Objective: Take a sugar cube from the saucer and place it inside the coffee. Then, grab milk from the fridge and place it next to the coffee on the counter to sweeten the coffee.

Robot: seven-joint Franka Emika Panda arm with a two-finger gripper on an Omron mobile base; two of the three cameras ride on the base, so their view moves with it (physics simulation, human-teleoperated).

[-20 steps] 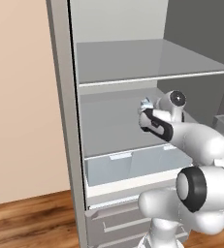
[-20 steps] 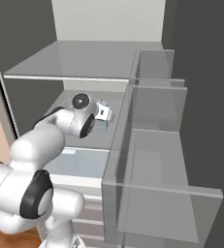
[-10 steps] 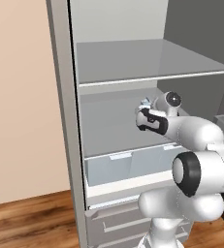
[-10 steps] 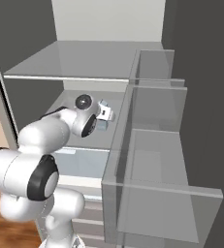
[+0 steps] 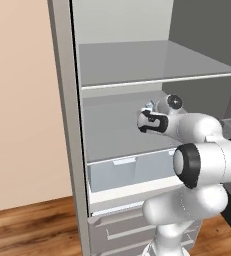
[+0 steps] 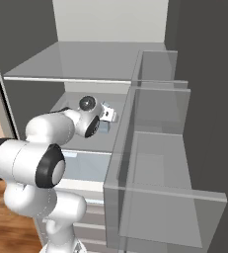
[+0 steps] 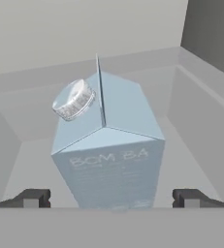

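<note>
In the hand view the gripper [image 7: 111, 197] is standing wide open, its two dark fingertips [image 7: 32, 197] showing at the lower left and lower right of the frame, well apart from each other; the milk [image 7: 108, 150] is sitting between them at the centre of the frame, and neither tip is touching it as far as can be seen; the carton is pale blue with a gabled top, its ridge running up toward the top of the frame and a round clear cap [image 7: 73, 100] lying on the left slope, upper left of centre; faint lettering is showing on the near face, too blurred to read; behind the carton a grey shelf floor and grey walls are closing in on the left, the right and the back.

In the left base view the arm is rising from the lower right and reaching into the fridge [image 5: 64, 125] at mid-frame, the gripper [image 5: 148, 107] pointing toward the back just right of centre, under the upper shelf [image 5: 147, 65]; a pale translucent drawer [image 5: 122, 172] is lying just below the arm.

In the right base view the arm is coming from the lower left, and the milk [image 6: 103, 127] is showing as a small pale blue patch just beside the hand, left of centre on the middle shelf; clear door bins [image 6: 160, 168] are occupying the right half of the frame.
</note>
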